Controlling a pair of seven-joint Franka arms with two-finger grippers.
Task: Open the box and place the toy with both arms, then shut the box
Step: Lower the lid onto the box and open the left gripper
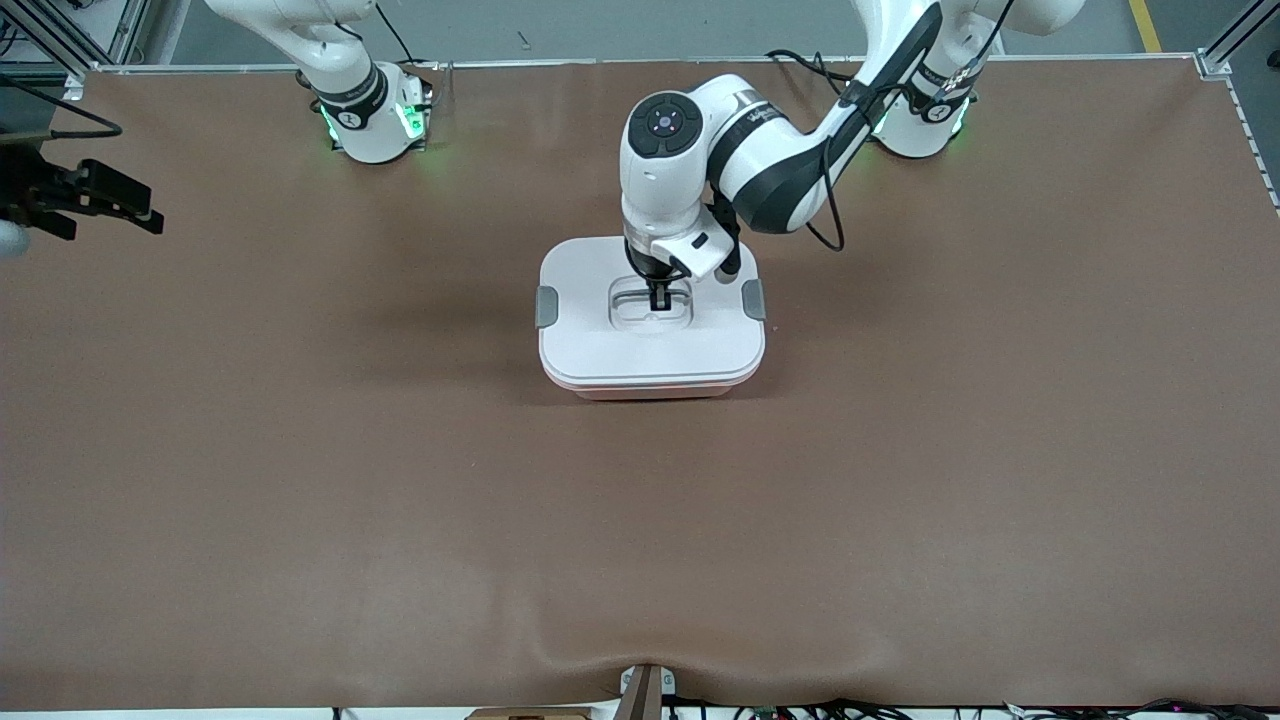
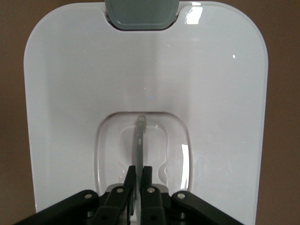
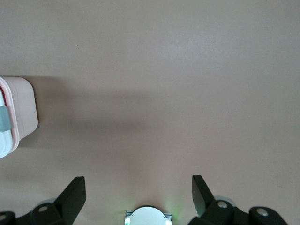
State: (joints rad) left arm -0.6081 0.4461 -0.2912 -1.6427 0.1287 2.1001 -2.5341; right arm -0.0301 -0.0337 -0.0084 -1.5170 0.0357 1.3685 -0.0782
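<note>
The box (image 1: 652, 340) sits mid-worktop (image 1: 300, 450), about midway between the 2 arm bases, its white lid (image 1: 600, 345) on and 2 grey side clips (image 1: 546, 306) at its ends. The left tool (image 1: 661, 299) reaches down into the lid's recess, its fingers (image 2: 130, 176) pressed together on the thin grey handle (image 2: 139, 136). The right tool (image 1: 90, 197) waits up in the air over the right arm's end of the worktop, its fingers (image 3: 71, 199) spread wide apart.
</note>
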